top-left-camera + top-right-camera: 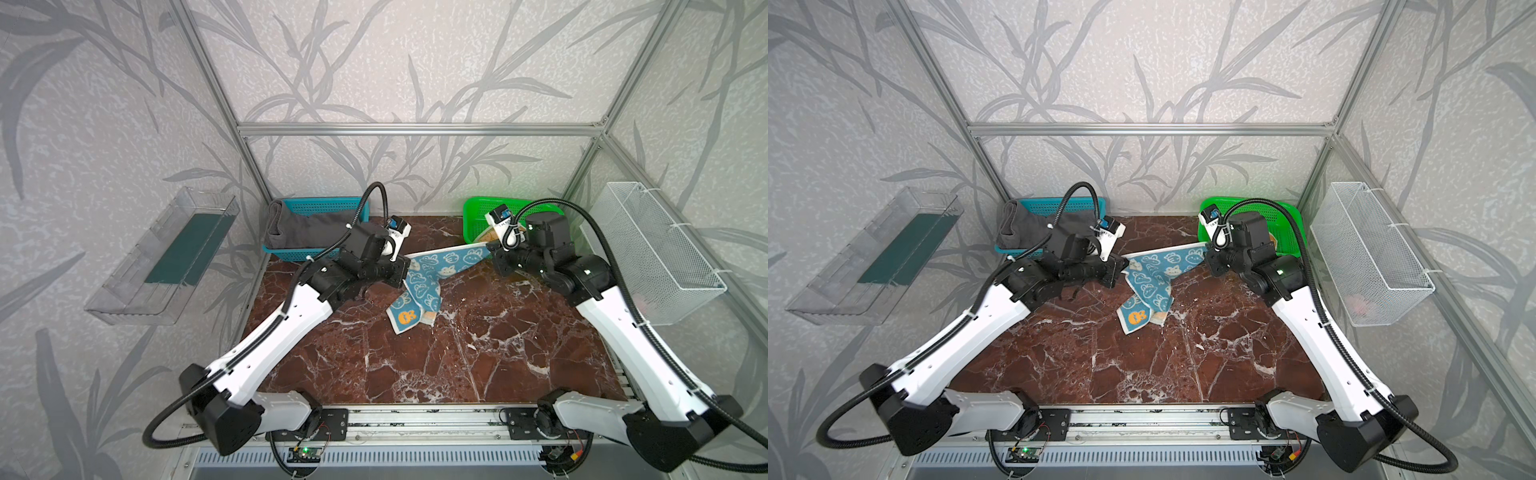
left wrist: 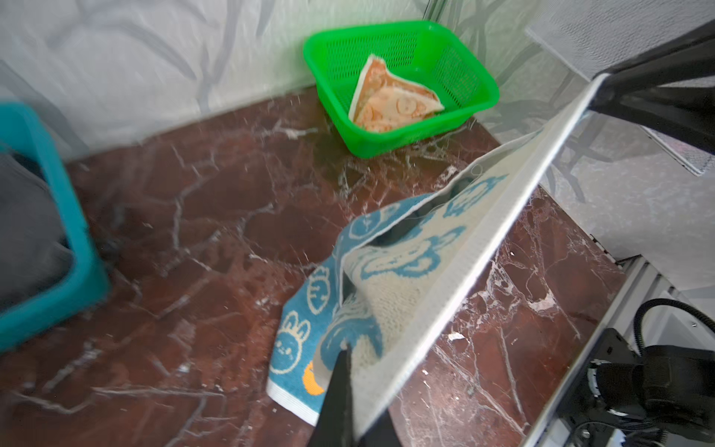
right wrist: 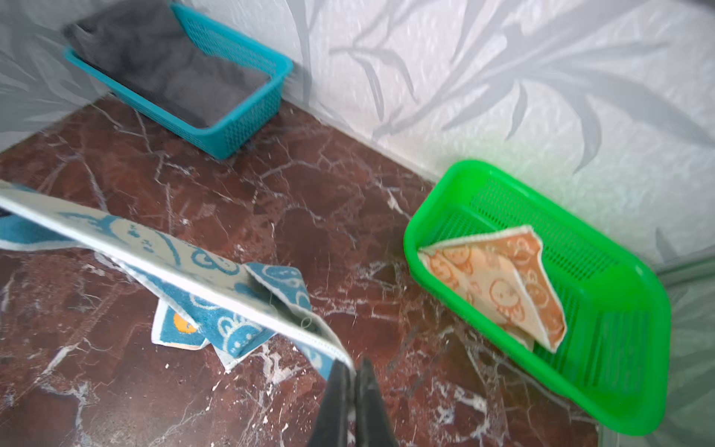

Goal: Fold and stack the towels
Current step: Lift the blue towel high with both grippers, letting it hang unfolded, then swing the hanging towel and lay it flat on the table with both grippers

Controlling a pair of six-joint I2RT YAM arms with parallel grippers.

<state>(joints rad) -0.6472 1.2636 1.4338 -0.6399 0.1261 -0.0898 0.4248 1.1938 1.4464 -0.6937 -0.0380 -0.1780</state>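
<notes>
Currently catalogued, item by item.

**Teal-blue towel** [image 1: 432, 270]: cream bunny print, with one orange bunny near a lower corner. It sits in the middle-rear of the surface [image 1: 457, 357], between the two baskets. Its cream hemmed edge is stretched in a straight line between the two pincers and held off the surface. The rest hangs down crumpled, and the lower corner lies on the marble. The left wrist view [image 2: 402, 271] shows the paler reverse side folded over the blue face.

**Left pincer** [image 2: 348, 363]: jaws together, clamped on one end of the teal-blue towel's hem. In both top views it sits at the towel's left end [image 1: 1120, 270].

**Right pincer** [image 3: 353, 365]: jaws together, clamped on the opposite end of the same hem. It is just in front of the green basket in both top views [image 1: 490, 248].

**Orange towel** [image 3: 499, 286]: orange and cream print, loosely folded into a rough triangle. It lies inside the green basket [image 3: 425, 216] at the rear right of the surface.

**Grey towel** [image 1: 299, 228]: plain and dark, bunched up. It fills the blue basket [image 1: 320, 203] at the rear left, and part of it spills over the left rim.

**Surface**: red-brown marble pattern with white veins.

**Wall fittings**: white wire basket [image 1: 656, 249] on the right wall, and a clear plastic tray [image 1: 166, 253] with a dark green base on the left wall.
</notes>
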